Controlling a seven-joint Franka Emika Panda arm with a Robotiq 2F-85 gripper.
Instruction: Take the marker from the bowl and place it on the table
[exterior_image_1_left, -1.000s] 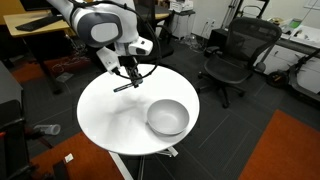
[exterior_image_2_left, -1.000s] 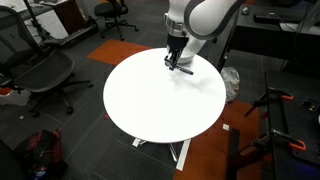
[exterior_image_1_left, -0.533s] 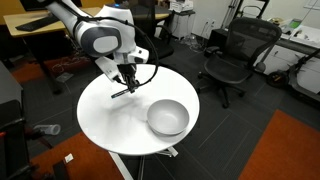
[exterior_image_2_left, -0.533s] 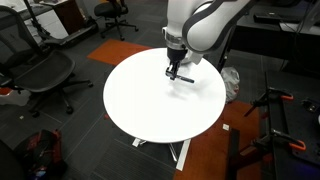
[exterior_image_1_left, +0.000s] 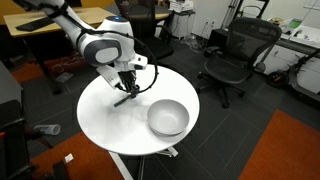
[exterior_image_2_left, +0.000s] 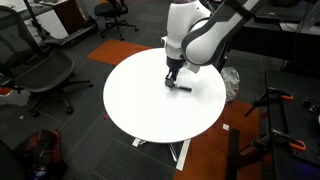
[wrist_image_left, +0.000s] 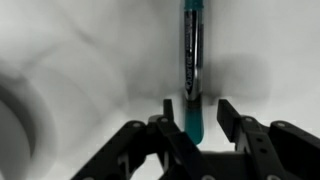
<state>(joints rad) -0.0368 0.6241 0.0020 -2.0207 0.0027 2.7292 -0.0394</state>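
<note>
The teal-blue marker (wrist_image_left: 191, 50) lies on the white round table (exterior_image_1_left: 105, 115), between my gripper's (wrist_image_left: 195, 115) fingers. The fingers stand apart on either side of it with a gap to each, so the gripper is open. In both exterior views the gripper (exterior_image_1_left: 128, 90) (exterior_image_2_left: 172, 78) is low over the tabletop (exterior_image_2_left: 150, 110), with the marker (exterior_image_1_left: 127, 97) (exterior_image_2_left: 181, 85) just under it. The white bowl (exterior_image_1_left: 167, 118) stands empty on the table, a short way from the gripper. It does not show in the exterior view from the opposite side.
A black office chair (exterior_image_1_left: 232, 55) stands beyond the table and another (exterior_image_2_left: 45, 75) beside it. A wooden desk (exterior_image_1_left: 45, 22) is behind the arm. Orange carpet (exterior_image_1_left: 285, 150) lies on the floor. A black stand (exterior_image_2_left: 275, 110) is near the table's edge.
The gripper has come down towards the tabletop with the marker and moved slightly towards the bowl. The marker now rests on the table with the fingers apart around it.
</note>
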